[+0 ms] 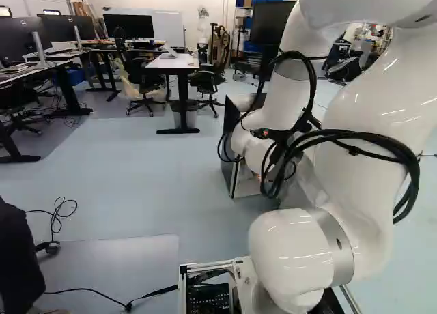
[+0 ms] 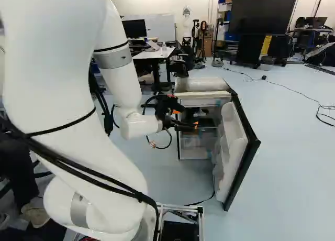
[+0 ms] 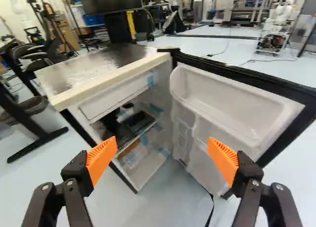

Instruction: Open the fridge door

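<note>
Nearest the base, the robot arm (image 2: 84,110) extends forward to the mini fridge. The end effector (image 3: 163,149) is released: its two orange pads (image 3: 101,159) stand wide apart with nothing between them. It is positioned in front of the fridge opening, on the inner side of the fridge door (image 2: 235,146). Contact with the door liner cannot be confirmed.

The door stands wide open at the right of the fridge cabinet (image 3: 116,66), its free edge toward the base; the opening task appears essentially complete. If more swing is required, press the inner face near the free edge with one finger — do not grip — and follow the hinge arc slowly. Avoid loading the moulded door bin (image 3: 237,113), which may flex. Otherwise, withdraw straight back, clear of liner and cabinet rim. Note the black cable (image 3: 211,207) on the floor near the door's lower edge; it could snag. The cabinet rests on the floor and may shift if pushed hard.

Beyond the cabinet stand a desk (image 2: 154,53) and a large display (image 2: 264,13).
</note>
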Motion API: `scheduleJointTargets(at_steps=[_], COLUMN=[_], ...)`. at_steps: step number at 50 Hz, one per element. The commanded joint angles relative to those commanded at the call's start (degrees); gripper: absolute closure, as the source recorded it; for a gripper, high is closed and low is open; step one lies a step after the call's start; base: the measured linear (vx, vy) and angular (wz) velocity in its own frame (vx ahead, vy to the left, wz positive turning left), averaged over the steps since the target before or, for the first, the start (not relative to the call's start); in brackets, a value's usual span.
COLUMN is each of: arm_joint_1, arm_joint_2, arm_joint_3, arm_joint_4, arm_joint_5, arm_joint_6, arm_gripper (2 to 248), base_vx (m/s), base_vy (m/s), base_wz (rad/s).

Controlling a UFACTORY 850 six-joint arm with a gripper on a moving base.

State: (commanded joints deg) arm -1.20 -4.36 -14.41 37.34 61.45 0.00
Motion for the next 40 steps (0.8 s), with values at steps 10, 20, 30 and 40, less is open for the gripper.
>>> scheduleJointTargets(at_steps=[10, 20, 30, 40], arm_joint_1=[0.22, 0.41, 0.58, 0.73], arm_joint_2=[3.66, 6.9, 9.8, 12.34], arm_joint_3=[1.69, 3.19, 4.53, 5.7], arm_joint_4=[-6.72, -12.66, -17.96, -22.63], arm_joint_5=[-2.06, -3.88, -5.51, -6.94], arm_joint_6=[0.0, 0.0, 0.0, 0.0], arm_gripper=[3, 3, 3, 3], base_vx=[0.0, 0.0, 0.0, 0.0], base_vy=[0.0, 0.0, 0.0, 0.0], base_wz=[0.0, 0.0, 0.0, 0.0])
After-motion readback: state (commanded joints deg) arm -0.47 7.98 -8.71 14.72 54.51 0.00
